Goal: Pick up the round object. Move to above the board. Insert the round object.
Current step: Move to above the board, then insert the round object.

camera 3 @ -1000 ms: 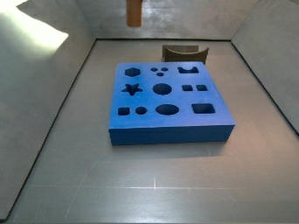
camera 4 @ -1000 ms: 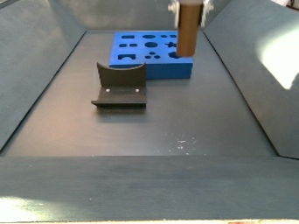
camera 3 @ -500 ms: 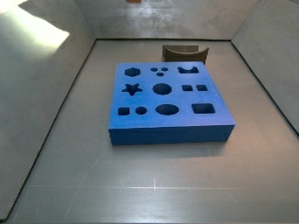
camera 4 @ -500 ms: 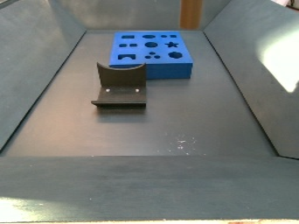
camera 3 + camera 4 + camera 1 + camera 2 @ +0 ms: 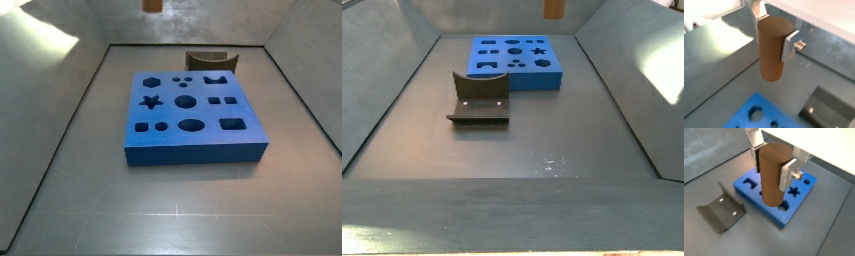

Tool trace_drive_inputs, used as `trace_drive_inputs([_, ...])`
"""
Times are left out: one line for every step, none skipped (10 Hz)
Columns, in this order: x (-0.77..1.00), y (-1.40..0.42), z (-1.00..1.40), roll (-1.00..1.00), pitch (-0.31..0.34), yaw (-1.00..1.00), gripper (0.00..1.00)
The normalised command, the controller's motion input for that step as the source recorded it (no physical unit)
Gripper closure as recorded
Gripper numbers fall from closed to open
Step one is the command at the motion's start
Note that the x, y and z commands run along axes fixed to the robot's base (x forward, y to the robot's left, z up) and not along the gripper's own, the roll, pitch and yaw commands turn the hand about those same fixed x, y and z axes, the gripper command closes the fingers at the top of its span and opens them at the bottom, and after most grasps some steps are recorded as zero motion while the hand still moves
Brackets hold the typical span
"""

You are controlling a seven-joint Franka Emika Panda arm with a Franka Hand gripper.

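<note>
The gripper is clamping the round object near its upper end in both wrist views, with 2 flat silver fingers pressing on opposite sides of the brown cylinder, which is hanging upright with its lower end free in the air; in a wrist view the peg is hanging high above the board, its lower end overlapping the blue block's holed top in the picture while staying well apart from it; in both side views only the peg's lower end is showing at the upper edge of the frame, well above the board, and the gripper itself is out of frame there; the board is lying flat on the grey floor, showing a star hole, a hexagon hole and an oval hole among circles and squares, all of them standing empty; the fixture, a dark L-shaped bracket on a base plate, is standing on the floor just beside the board, on the side nearer that side camera; in a wrist view the fixture is sitting near one corner of the board without touching it.
</note>
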Motion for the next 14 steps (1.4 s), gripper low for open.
trace_drive_inputs([0.16, -1.0, -0.23, 0.04, 0.014, 0.01, 1.0])
trace_drive_inputs([0.16, -1.0, -0.23, 0.02, 0.025, 0.01, 1.0])
trace_drive_inputs([0.18, -1.0, -0.23, 0.0, 0.014, 0.0, 1.0])
trace_drive_inputs([0.18, -1.0, -0.24, 0.01, 0.012, 0.01, 1.0])
trace_drive_inputs([0.2, -1.0, -0.24, 0.02, 0.013, 0.01, 1.0])
trace_drive_inputs([0.21, -1.0, -0.24, 0.02, 0.008, 0.01, 1.0])
trace_drive_inputs([0.24, -1.0, -0.25, 0.05, 0.01, 0.01, 1.0])
trace_drive_inputs([0.2, -0.74, -0.19, 0.07, 0.009, 0.01, 1.0])
trace_drive_inputs([0.15, -0.48, -0.13, 0.11, 0.0, 0.01, 1.0])
trace_drive_inputs([0.09, -0.24, -0.07, 0.08, -0.002, 0.01, 1.0])
trace_drive_inputs([0.0, 0.01, 0.0, -0.03, 0.0, 0.0, 1.0])
trace_drive_inputs([0.0, 0.0, 0.0, 0.0, 0.0, 0.01, 1.0])
trace_drive_inputs([0.0, 0.05, -0.08, 0.0, 0.0, 0.05, 1.0])
trace_drive_inputs([-0.07, 0.06, -0.19, 0.05, -0.109, 0.0, 1.0])
